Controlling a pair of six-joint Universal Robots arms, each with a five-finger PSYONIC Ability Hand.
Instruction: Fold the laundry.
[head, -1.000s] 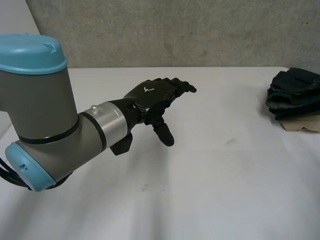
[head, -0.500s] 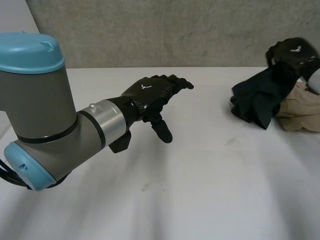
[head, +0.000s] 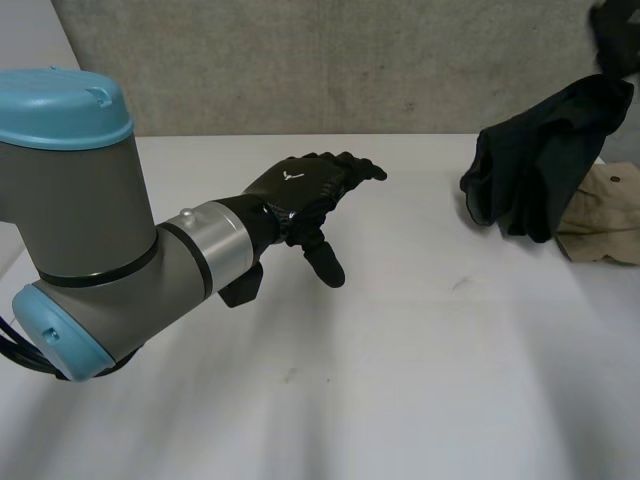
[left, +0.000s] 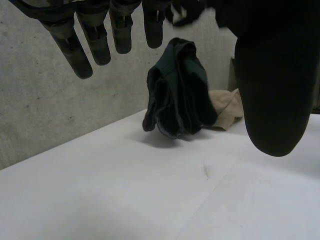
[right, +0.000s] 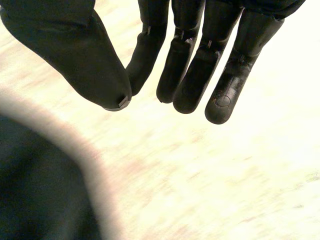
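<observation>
Biggest thing in head view is the white tabletop (head: 400, 380). The L arm (head: 90, 220) is sticking out over its near-left part. At far right the dark garment (head: 540, 165) is hanging bunched in the air, lower end close to the surface, top end running up toward the R robot hand (right: 207, 55). The beige garment (head: 605, 220) is lying crumpled on the tabletop, just beside the dark one. The L robot hand (head: 305, 190) is hovering open mid-table, fingers straight, gripping nothing, well apart from both garments. The R robot hand is showing straight fingers w/ thumb tip near them and nothing pinched between. Dark fabric is sitting beside its thumb; can't tell how it's carrying the garment.
</observation>
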